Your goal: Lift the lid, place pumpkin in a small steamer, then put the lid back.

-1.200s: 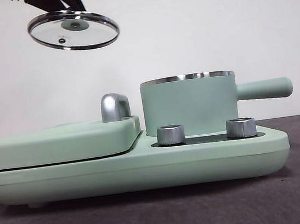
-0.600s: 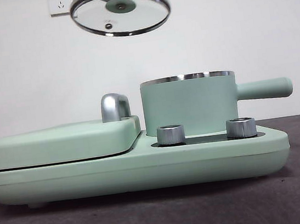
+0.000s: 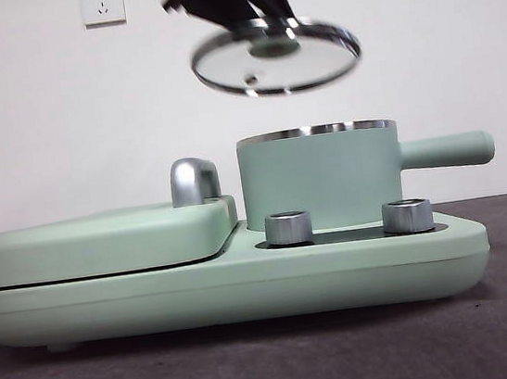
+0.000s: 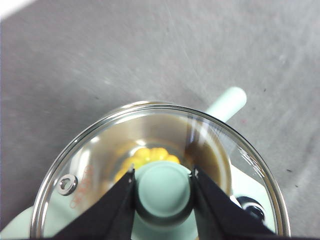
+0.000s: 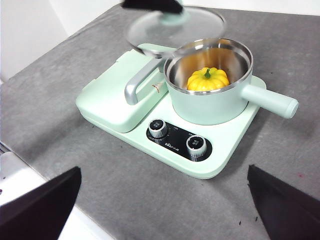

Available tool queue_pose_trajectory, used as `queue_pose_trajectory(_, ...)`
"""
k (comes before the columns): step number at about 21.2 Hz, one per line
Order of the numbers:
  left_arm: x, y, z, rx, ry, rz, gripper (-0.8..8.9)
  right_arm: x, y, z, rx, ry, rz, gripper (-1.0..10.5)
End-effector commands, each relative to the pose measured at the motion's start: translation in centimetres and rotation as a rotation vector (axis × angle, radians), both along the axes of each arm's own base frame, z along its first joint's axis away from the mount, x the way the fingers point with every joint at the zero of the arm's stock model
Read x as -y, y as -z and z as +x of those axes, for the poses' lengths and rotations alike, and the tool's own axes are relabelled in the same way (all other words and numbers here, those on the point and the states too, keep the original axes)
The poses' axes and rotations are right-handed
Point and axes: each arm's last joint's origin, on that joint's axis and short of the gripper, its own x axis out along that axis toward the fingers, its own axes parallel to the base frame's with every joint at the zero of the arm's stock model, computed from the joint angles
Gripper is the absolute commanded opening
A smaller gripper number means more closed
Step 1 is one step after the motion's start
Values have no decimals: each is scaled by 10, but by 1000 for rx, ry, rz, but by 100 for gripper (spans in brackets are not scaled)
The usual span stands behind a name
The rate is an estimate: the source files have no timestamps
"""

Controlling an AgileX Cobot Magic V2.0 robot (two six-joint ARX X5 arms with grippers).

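My left gripper (image 4: 163, 172) is shut on the mint-green knob of the glass lid (image 4: 100, 150) and holds it in the air. In the front view the lid (image 3: 276, 58) hangs tilted above the small steamer (image 3: 319, 178), a little to its left. The right wrist view shows the lid (image 5: 172, 27) over the pot's far side. The yellow pumpkin (image 5: 208, 79) sits inside the small steamer (image 5: 210, 107); through the lid it also shows in the left wrist view (image 4: 150, 155). My right gripper (image 5: 160, 200) is open and empty, high above the table's near side.
The steamer stands on a mint-green cooker base (image 3: 228, 282) with two steel dials (image 3: 288, 228). A wide flat cover with a chrome handle (image 3: 193, 181) takes up the base's left half. The pot's long handle (image 3: 445, 151) sticks out to the right.
My left gripper has carried the lid to the right, from above the flat cover to nearly over the steamer, and has come a little lower.
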Motion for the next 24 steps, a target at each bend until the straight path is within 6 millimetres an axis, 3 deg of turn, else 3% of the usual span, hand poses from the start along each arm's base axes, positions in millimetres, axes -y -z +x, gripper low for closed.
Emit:
queue_pose_trajectory(1, 19, 3, 4, 76, 65, -18, 18, 1, -4, -1, 12, -2, 24, 546)
queue_pose_trajectory(7, 38, 23, 15, 88, 84, -23, 18, 1, -4, -1, 12, -2, 24, 546)
queue_pose_trajectory(17, 40, 42, 25, 67, 82, 25, 18, 0, -4, -1, 5, 5, 39, 546)
queue_pose_trajectory(24, 35, 44, 29, 52, 72, 42, 18, 0, -5, -1, -3, 11, 50, 546)
